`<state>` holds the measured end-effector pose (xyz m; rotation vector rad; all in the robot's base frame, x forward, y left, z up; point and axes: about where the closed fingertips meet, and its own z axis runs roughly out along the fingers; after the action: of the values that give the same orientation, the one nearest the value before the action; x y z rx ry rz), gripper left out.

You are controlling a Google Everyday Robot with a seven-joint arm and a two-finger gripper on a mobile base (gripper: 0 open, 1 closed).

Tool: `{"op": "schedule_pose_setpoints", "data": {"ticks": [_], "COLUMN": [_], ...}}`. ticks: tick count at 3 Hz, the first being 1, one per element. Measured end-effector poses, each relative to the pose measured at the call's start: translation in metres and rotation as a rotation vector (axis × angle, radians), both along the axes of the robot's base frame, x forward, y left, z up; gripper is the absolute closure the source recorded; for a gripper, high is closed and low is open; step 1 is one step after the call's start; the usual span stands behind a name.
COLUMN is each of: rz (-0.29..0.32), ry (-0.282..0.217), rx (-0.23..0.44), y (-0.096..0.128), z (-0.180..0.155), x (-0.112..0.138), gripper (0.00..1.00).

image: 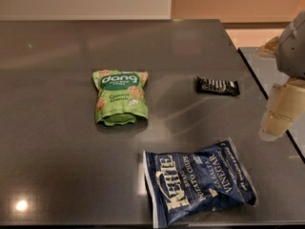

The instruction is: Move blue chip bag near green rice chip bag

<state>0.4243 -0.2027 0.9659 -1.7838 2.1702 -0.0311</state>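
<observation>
Grey-black and glossy, the tabletop (pixel 57 151) is filling nearly all of the camera view, the only one I am getting. Its near edge is running out of frame at the bottom.

I am starting with what I cannot read well. The gripper (pixel 275 123) is hanging at the far right, over the table's right edge. It is showing only as a pale cream blur beneath a grey rounded arm section (pixel 293 49) that the frame is cutting off. I cannot tell whether the gripper is spread or pressed together. It is holding nothing and touching none of the items.

The blue chip bag (pixel 200 187) is lying flat at the front right of the table with its white lettering facing up. It is turned at a slant, and its lower left corner is slipping past the bottom of the frame. The green rice chip bag (pixel 120 97) is lying flat near the middle of the table, up and to the left of the blue bag, and the two are well apart.

A small black candy bar (pixel 218 86) is resting to the right of the green pouch, between it and the gripper. Nothing is sitting in the bare stretch between the two bags. A bright glare spot (pixel 21 205) is showing at the front left.
</observation>
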Motion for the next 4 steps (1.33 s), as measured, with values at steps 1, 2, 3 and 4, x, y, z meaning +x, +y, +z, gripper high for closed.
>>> {"op": "schedule_pose_setpoints", "data": {"ticks": [1,2,3,4], "rz": [0.072,0.138,0.199,0.230], "ry": [0.022,0.052,0.086,0.119], "rx": [0.058,0.124,0.186,0.218], "y": [0.013,0.026,0.041,0.049], "z": [-0.017,-0.038,-0.062,-0.085], "x": [-0.023,-0.047,-0.071,-0.085], "gripper": [0.00,0.00,0.00,0.00]}}
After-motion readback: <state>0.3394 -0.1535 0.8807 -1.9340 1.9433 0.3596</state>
